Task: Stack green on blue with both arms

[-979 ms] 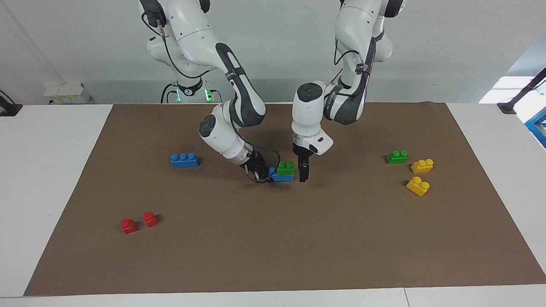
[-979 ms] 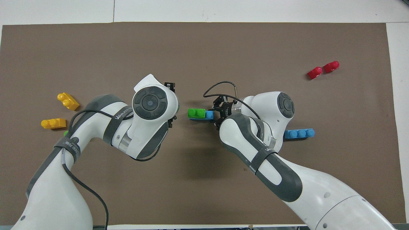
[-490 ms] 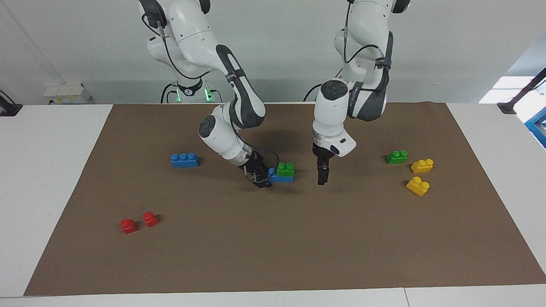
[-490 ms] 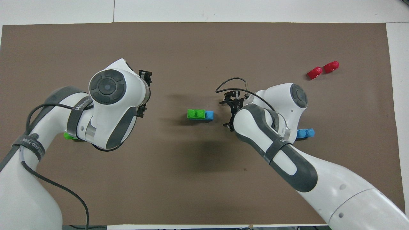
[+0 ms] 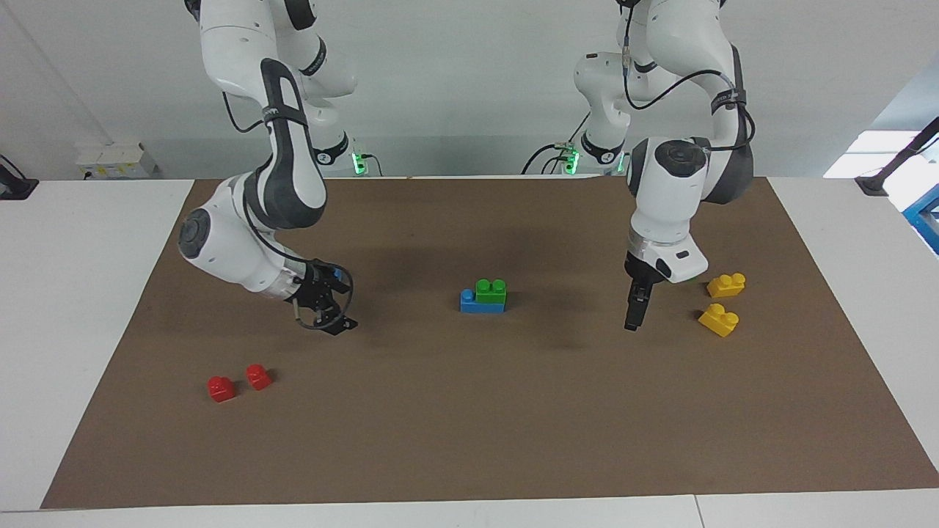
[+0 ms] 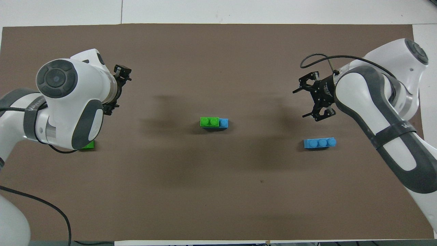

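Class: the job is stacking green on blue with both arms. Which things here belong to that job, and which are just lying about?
Job: green brick on blue brick; left gripper; right gripper, open.

Lying about: spare blue brick, spare green brick, yellow bricks, red bricks.

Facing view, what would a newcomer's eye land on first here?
The green brick stacked on the blue brick, alone mid-mat. Then the two white arms flanking it: the right hand open over the mat, the left hand hanging beside two yellow bricks.
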